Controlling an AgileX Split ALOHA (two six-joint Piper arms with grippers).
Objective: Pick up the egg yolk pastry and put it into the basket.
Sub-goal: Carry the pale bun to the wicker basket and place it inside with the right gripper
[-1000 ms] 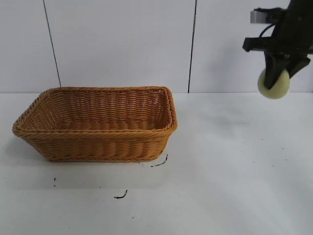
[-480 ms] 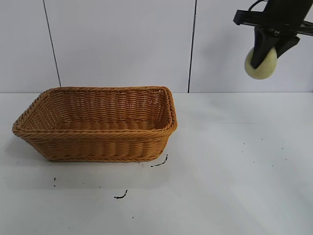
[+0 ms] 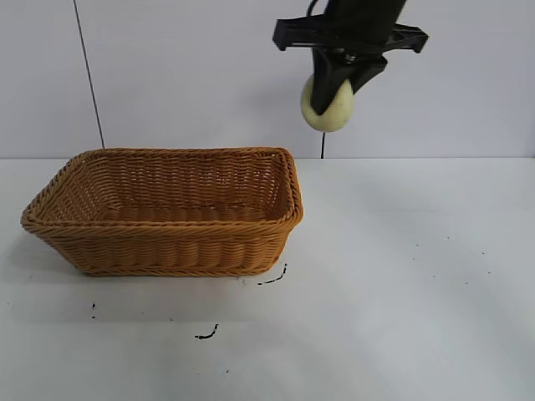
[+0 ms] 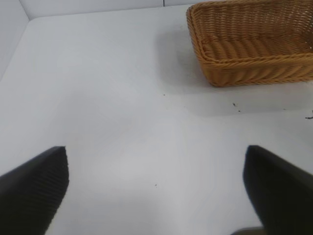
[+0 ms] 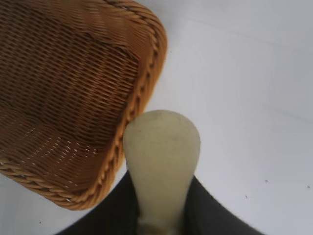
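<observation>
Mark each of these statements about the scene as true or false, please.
1. The right gripper holds the egg yolk pastry in the air. True.
2. The pastry already lies inside the basket. False: it hangs above the table, beside the basket's right end.
3. The basket holds nothing. True.
4. The left gripper is clamped on the basket's rim. False: it is open over bare table, away from the basket.

A white table [image 3: 401, 284] bears small black marks [image 3: 206, 334].
</observation>
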